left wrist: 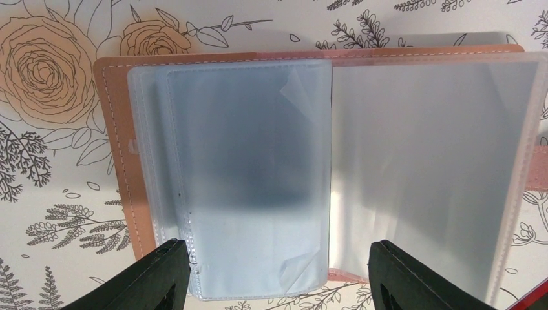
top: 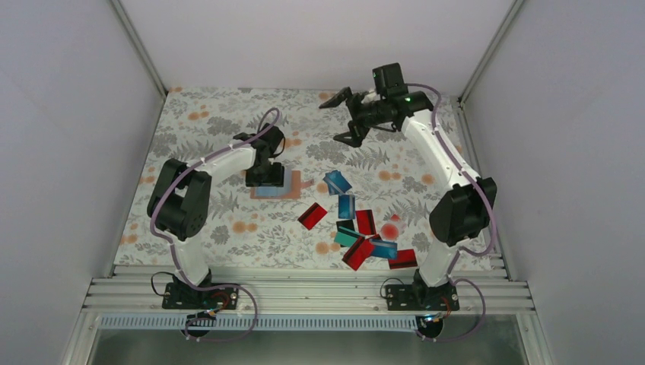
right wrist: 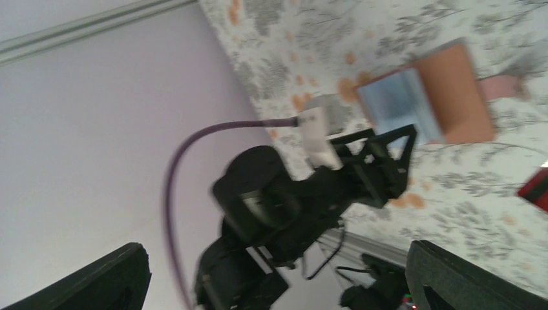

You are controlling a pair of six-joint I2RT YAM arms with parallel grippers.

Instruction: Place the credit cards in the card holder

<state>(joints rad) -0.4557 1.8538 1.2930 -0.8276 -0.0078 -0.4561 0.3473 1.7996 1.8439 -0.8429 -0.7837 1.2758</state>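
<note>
Floral cloth (top: pixel 198 129) across the whole table, grey leaves and orange blooms on white; plain pale walls (top: pixel 68 114) closing in the left, right and far sides, slanting metal posts (top: pixel 136 42) at the far corners; ribbed metal rails (top: pixel 304 293) along the near edge, both arm bases bolted there; card holder (top: pixel 295 186) left of centre on the cloth, lying open and flat, tan-pink stitched cover underneath, clear plastic sleeves (left wrist: pixel 258 161) fanned on top, two corners of one sleeve lifted; left gripper (left wrist: pixel 279 255) directly over the holder's left-middle part, pointing straight down, jaws parted to a middling gap with nothing between them; contact with the sleeves impossible to judge; right gripper (top: pixel 331 122) high over the far end of the table, turned sideways toward the left arm (top: pixel 228 160), jaws spread wide and empty; credit cards (top: pixel 366 222) loose on the cloth right of centre, well apart from the holder; two blue ones to the right of the holder, a lone red card (top: pixel 312 216) just to their near left, then a crowded cluster of red, teal and blue toward the near edge, several overlapping
</note>
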